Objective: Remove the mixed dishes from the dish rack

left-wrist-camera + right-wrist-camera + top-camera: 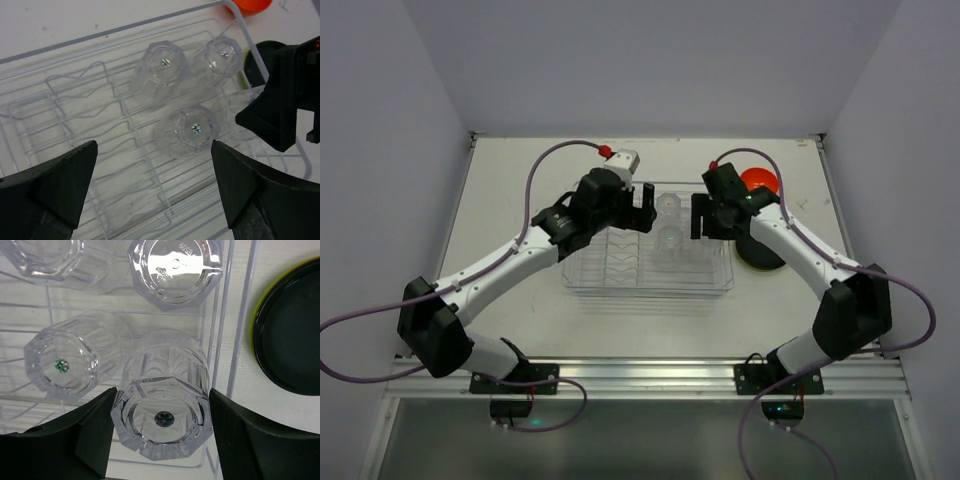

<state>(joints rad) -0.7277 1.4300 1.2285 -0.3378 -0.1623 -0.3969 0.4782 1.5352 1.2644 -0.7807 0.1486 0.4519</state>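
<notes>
The clear dish rack sits mid-table and holds four upside-down clear tumblers at its right end. My right gripper is shut on the nearest tumbler, with a finger against each side. Three more tumblers stand beside it. My left gripper is open and empty above the rack's slotted part, with three tumblers ahead of it. The black plate lies on the yellow-green plate right of the rack. The orange-red bowl sits behind them.
The rack's wire wall runs close along the right of the held tumbler. My right gripper's black body fills the right side of the left wrist view. White walls enclose the table on the left, back and right.
</notes>
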